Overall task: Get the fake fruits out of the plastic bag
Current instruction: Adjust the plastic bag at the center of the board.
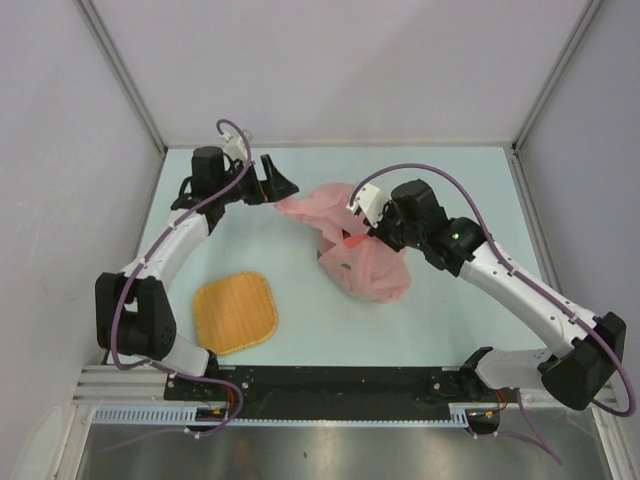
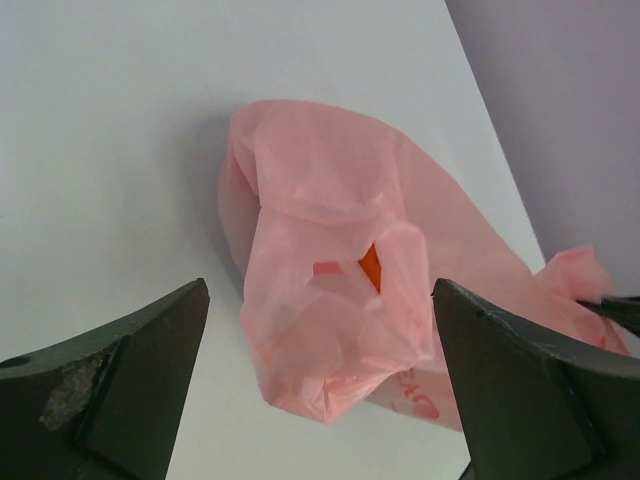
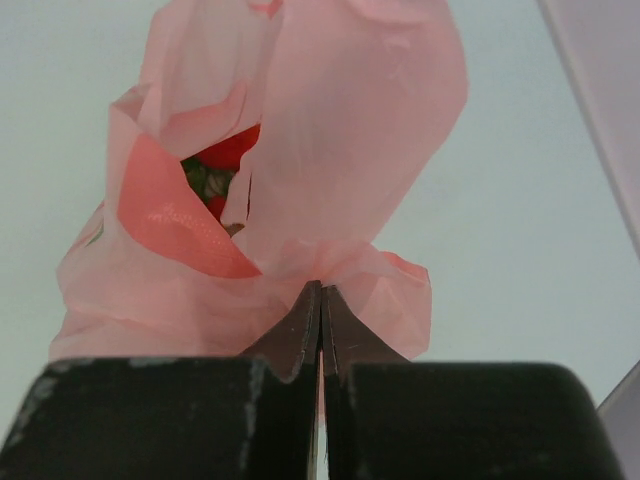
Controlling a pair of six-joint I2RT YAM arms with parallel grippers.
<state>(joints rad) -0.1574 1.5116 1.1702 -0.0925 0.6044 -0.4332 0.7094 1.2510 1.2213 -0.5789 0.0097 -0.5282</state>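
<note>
The pink plastic bag (image 1: pixel 352 262) lies crumpled at the table's middle, one handle stretching toward the back left. My right gripper (image 1: pixel 356 228) is shut on a pinch of the bag's film (image 3: pixel 330 262) at its upper edge, jaws pressed together. Through the bag's mouth a red fake fruit (image 3: pixel 230 150) and a green bit (image 3: pixel 198 178) show. My left gripper (image 1: pixel 280 187) hovers open just behind the bag's loose handle (image 2: pixel 320 330), which hangs between the wide-spread fingers (image 2: pixel 150 350) without touching them. An orange fruit (image 2: pixel 370 268) peeks through a gap in the bag.
A flat woven orange-tan mat (image 1: pixel 235 312) lies at the front left. Grey enclosure walls close in on the left, right and back of the pale table (image 1: pixel 450 190). The arms' bases sit on the black rail (image 1: pixel 330 380) at the near edge.
</note>
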